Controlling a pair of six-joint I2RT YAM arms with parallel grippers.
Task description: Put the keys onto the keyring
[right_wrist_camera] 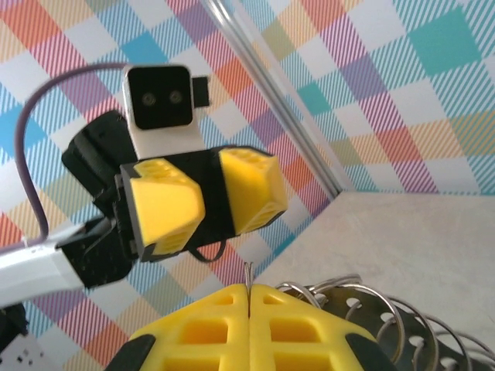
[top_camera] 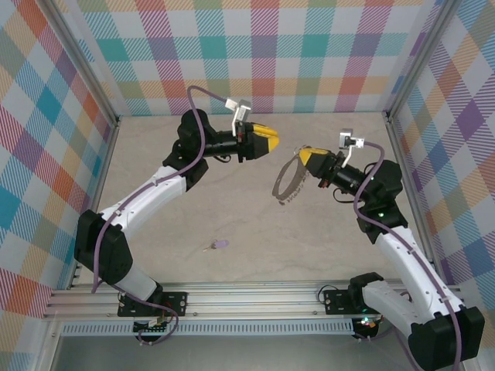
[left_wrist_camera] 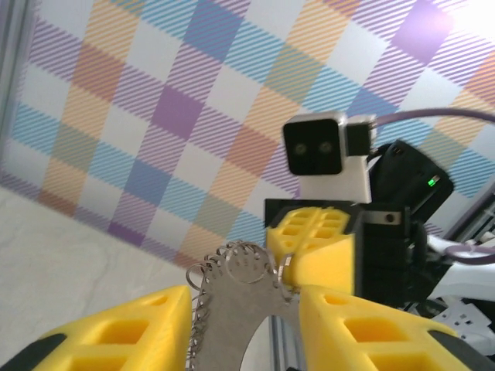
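One key lies on the table. Right gripper is closed on the keyring; left gripper, near it, stands partly open and empty.

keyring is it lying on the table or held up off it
Held up: the keyring hangs clear of the table, its rim pinched by the shut fingers of the right gripper.

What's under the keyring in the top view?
Bare table; the keyring hangs clear of it, pinched in the shut right gripper. The lilac key lies on the table nearer the bases, not beneath the ring. The rim section inside the grip is covered.
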